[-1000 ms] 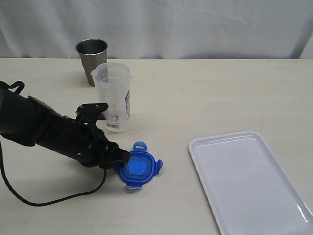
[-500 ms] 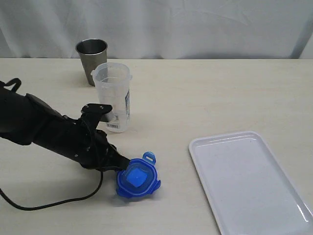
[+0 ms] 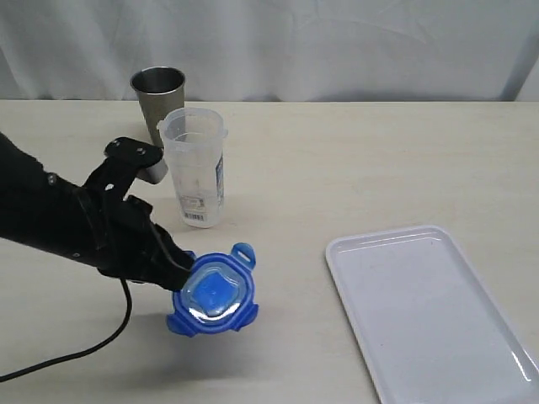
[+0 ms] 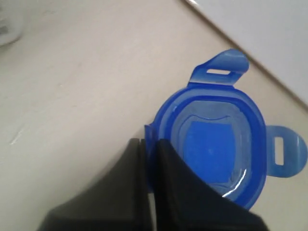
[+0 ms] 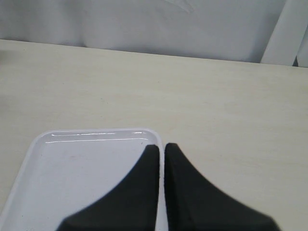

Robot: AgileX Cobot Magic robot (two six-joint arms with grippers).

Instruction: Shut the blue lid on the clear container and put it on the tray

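Left claw (image 3: 181, 271) pinches the blue lid (image 3: 215, 290) by its rim, presumably to cap the clear container (image 3: 195, 164) standing beyond the claw.

Beige table (image 3: 354, 160): steel cup (image 3: 157, 101), clear container (image 3: 195, 164) just beside it, tray (image 3: 429, 311) well apart.

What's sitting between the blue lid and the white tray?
Nothing: only bare table separates the blue lid from the tray, seen in the exterior view.

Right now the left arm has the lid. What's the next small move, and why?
Probably lower the blue lid to the table and let go, to grip it anew: the left gripper pinches the lid's edge, and the lid isn't yet over the container's open, uncovered rim.
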